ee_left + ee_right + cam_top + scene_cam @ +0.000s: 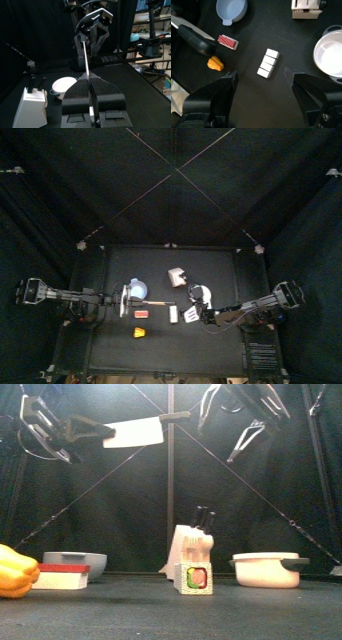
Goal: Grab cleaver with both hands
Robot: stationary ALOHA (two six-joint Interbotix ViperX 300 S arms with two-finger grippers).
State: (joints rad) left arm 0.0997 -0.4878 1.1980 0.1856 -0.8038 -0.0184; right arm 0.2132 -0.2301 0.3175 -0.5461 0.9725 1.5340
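Left gripper [91, 87] is clamping the cleaver [134, 431] by its whitish blade, holding it aloft with the handle toward the other arm. Right gripper [261, 82] is hanging with jaws spread wide, gripping nothing, above the table [251, 50]. Below it are lying a red block [228, 41], a yellow lump [215, 63] and a white pot [331, 52].

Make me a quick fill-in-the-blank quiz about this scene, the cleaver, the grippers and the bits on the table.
1. The cleaver is gripped by the ___ gripper only.
2. The right gripper hangs with its jaws ___.
3. The cleaver is held up in the air, not lying on the ___.
4. On the table, the yellow lump lies near a small ___ block.

Missing words: left; open; table; red
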